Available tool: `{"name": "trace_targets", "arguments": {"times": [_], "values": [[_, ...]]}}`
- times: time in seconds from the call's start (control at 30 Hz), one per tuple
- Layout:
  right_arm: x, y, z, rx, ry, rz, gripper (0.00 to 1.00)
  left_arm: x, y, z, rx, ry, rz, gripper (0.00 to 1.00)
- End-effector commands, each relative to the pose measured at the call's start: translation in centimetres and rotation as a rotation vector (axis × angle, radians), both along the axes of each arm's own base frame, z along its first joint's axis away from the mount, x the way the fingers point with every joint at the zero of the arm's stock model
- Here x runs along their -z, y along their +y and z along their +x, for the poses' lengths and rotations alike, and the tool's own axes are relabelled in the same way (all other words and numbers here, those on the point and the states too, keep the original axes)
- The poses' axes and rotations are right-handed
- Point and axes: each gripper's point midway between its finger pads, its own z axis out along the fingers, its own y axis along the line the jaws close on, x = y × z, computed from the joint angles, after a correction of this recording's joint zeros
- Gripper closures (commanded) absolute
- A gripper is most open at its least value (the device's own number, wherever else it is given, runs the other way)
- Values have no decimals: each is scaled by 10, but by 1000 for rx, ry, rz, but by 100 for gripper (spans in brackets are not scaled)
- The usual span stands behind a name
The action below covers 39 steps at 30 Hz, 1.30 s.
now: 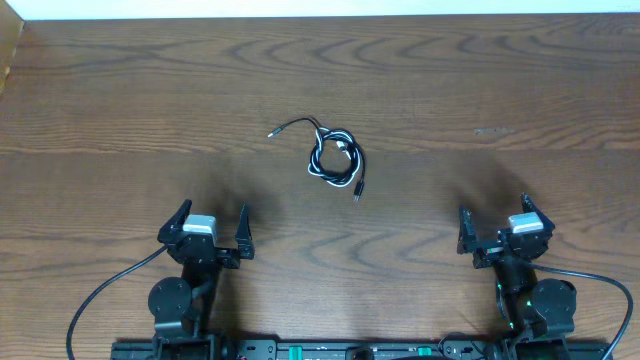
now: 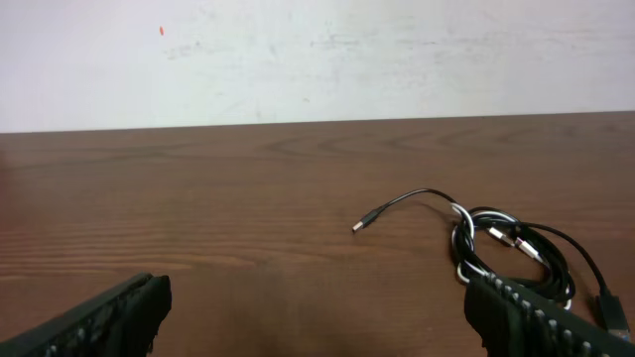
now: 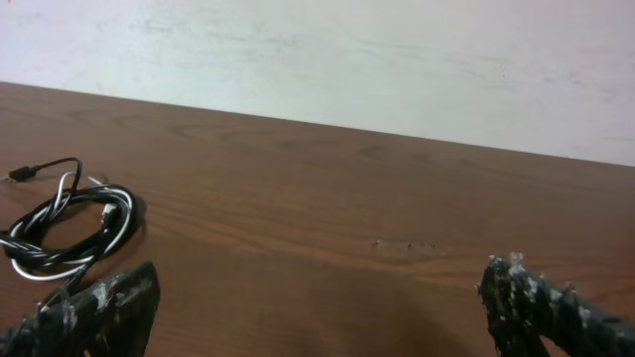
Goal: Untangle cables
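Observation:
The white and black cables [image 1: 318,165] lie in one small tangled coil on the brown wooden table [image 1: 480,80], a little left of centre. One black plug end [image 1: 270,133] trails out to the upper left and another [image 1: 357,195] points toward the near edge. My left gripper [image 1: 214,208] stands open near the front left, well short of the coil. My right gripper [image 1: 494,206] stands open at the front right. The left wrist view has the coil [image 2: 466,238] ahead to the right of the left gripper [image 2: 316,293]. In the right wrist view the coil [image 3: 117,230] lies far left of the right gripper [image 3: 319,278].
A pale wall [image 2: 317,50] rises behind the table's far edge. The arms' thick black cables [image 1: 100,295] loop along the near edge by the two bases. Faint scuff marks [image 3: 402,245] show on the wood ahead of the right gripper.

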Motion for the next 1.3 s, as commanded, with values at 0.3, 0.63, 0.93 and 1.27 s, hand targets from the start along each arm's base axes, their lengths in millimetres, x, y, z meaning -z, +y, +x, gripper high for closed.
{"name": "trace_targets", "arguments": {"times": [0.3, 0.63, 0.93, 1.27], "values": [[0, 1, 0, 1, 15, 93, 1, 15, 0, 1, 1, 30, 12, 0], [0, 1, 0, 2, 15, 96, 1, 15, 0, 1, 0, 30, 12, 1], [0, -2, 0, 15, 15, 94, 1, 14, 1, 1, -6, 25, 14, 0], [0, 1, 0, 2, 15, 96, 1, 13, 0, 1, 1, 25, 4, 0]]}}
